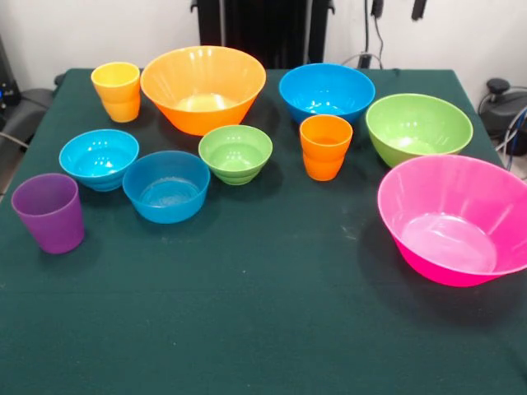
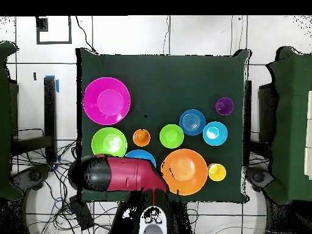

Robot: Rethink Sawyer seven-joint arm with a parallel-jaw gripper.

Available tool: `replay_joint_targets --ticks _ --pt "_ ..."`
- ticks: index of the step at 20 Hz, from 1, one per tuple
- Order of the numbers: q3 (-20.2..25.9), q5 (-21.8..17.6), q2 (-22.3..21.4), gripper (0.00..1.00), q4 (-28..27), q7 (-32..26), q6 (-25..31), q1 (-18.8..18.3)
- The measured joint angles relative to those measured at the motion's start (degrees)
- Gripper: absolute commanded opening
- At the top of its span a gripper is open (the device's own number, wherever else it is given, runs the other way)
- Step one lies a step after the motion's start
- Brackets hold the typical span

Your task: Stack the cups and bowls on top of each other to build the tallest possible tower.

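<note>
No tower stands; every piece sits apart, upright, on the green table [image 1: 247, 321]. Cups: yellow [image 1: 117, 90], orange [image 1: 325, 146], purple [image 1: 49, 212]. Bowls: large orange [image 1: 203, 86], large pink [image 1: 457, 218], medium blue [image 1: 326, 90], medium green [image 1: 418, 127], small green [image 1: 235, 153], cyan [image 1: 99, 158], small blue [image 1: 166, 185]. In the overhead view the red and black arm [image 2: 128, 175] lies folded at the table's robot side, over part of the medium blue bowl [image 2: 143, 155]. The gripper's fingertips show at the top edge of the front view.
The pedestal [image 1: 263, 29] stands behind the table's far edge. The half of the table nearest the front camera holds only the purple cup and the pink bowl [image 2: 106, 100]. Cables lie on the floor around the robot's base [image 2: 67, 201].
</note>
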Motion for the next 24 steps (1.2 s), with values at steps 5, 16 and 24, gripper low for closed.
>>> replay_joint_targets --ticks 5,16,24 --pt "1.8 -0.6 4.4 1.00 -3.4 0.0 0.0 -2.2" --pt "3.0 -3.9 16.0 1.00 -12.9 0.0 -1.2 -3.7" --pt "3.8 -3.9 18.4 1.00 -13.5 0.0 -1.4 -3.6"
